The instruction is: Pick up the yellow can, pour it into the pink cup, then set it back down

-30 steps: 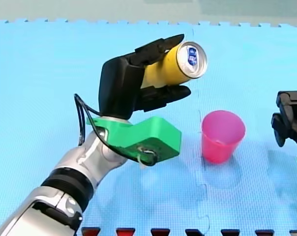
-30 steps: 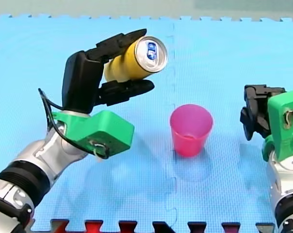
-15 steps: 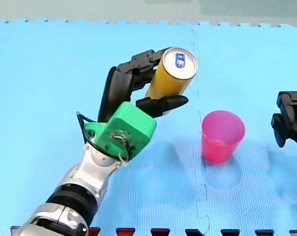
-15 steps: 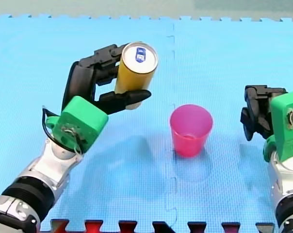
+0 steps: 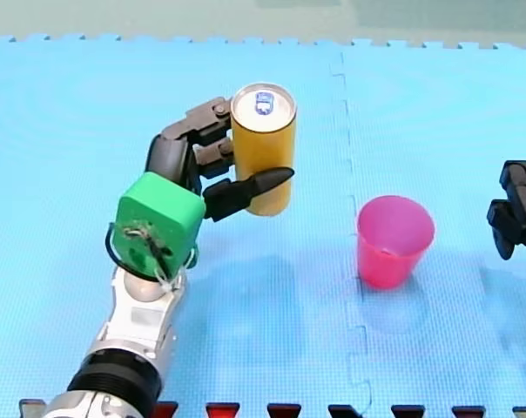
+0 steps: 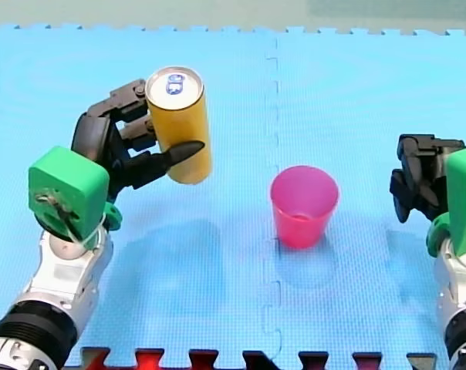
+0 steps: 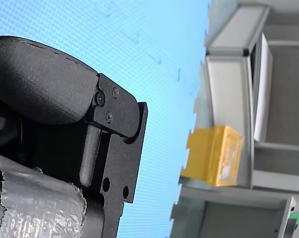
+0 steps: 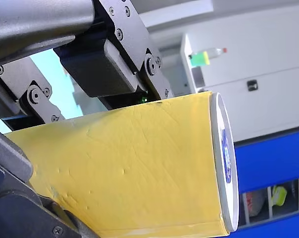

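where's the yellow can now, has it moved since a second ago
Yes. The yellow can, gripped by the left robot hand, went from tipped toward the pink cup to upright and moved left, farther from that cup, which stayed put.

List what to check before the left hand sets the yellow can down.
1. Grip: the left hand is wrapped around the yellow can at mid-height: ok.
2. Can attitude: upright, with its top facing up: ok.
3. Landing spot: plain blue mat lies beneath the can: ok.
4. Cup clearance: the pink cup stands upright to the can's right, apart from it: ok.
5. Other hand: the right hand is at the mat's right edge, holds nothing and is far from the can: ok.
6. Pour done, anything in the cup: cannot tell.
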